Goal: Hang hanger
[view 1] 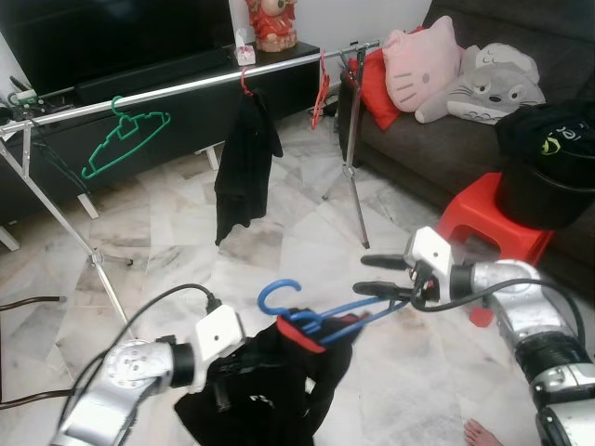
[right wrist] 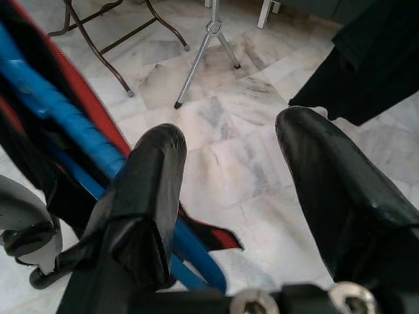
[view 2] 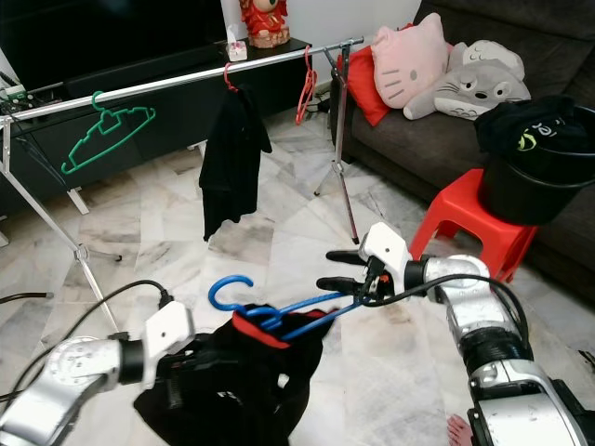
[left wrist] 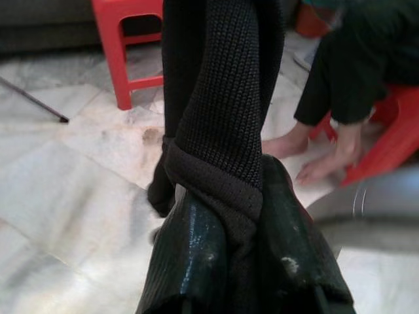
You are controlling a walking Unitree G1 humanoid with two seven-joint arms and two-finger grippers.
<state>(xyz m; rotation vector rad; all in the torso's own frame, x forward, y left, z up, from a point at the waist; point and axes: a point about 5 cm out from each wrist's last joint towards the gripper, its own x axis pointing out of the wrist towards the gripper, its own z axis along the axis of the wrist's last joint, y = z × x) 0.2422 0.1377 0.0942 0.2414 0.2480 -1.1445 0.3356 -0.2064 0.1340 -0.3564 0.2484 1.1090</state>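
Robot's left gripper point(view 1: 244, 364) clamps the black garment point(view 1: 279, 381) on a blue hanger point(view 1: 321, 318), right gripper point(view 1: 376, 277) jaws apart beside it; hook should reach the rail point(view 1: 186, 82) level.

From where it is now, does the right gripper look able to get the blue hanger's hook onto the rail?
Probably not yet. The right gripper is open beside the blue hanger, low and well short of the rail; open floor lies between.
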